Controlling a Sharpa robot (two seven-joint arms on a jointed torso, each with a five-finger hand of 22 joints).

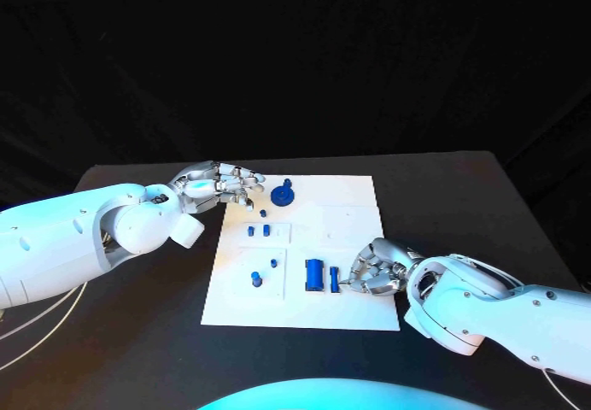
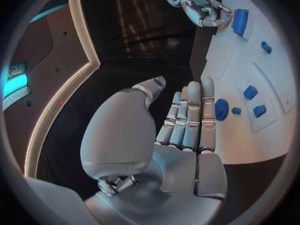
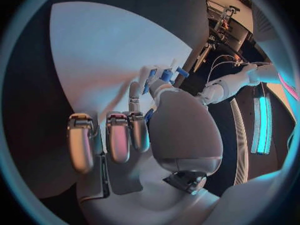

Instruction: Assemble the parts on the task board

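The task board lies in the middle of the bench, with a round part near its far left corner beside the left robot hand, and a long block near the right robot hand at its near right.

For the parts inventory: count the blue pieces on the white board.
8 visible: round disc, small one, pair, two pegs, block, strip at right hand. Others may be hidden.

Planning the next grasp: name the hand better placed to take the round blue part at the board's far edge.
Left. The left hand hovers open right beside the round blue part; the right hand is at the task board's near side, by the long blue pieces.
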